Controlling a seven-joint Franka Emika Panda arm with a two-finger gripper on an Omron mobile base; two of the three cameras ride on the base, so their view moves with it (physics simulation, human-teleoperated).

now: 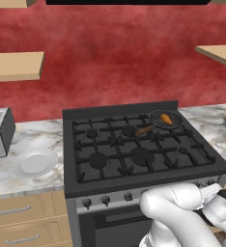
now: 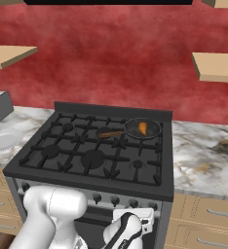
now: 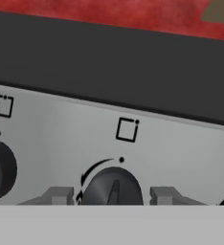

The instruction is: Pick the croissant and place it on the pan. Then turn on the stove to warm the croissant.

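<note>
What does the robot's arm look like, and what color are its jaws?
The arm is made of fat, rounded, glossy white shells with dark bands at the joints. The hand in the right base view is white with black parts. In the hand view the gripper has grey, blocky jaws.

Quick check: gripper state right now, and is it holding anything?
Gripper: open and empty, around a stove knob, one finger on each side of it; the croissant already lies in the pan.
</note>
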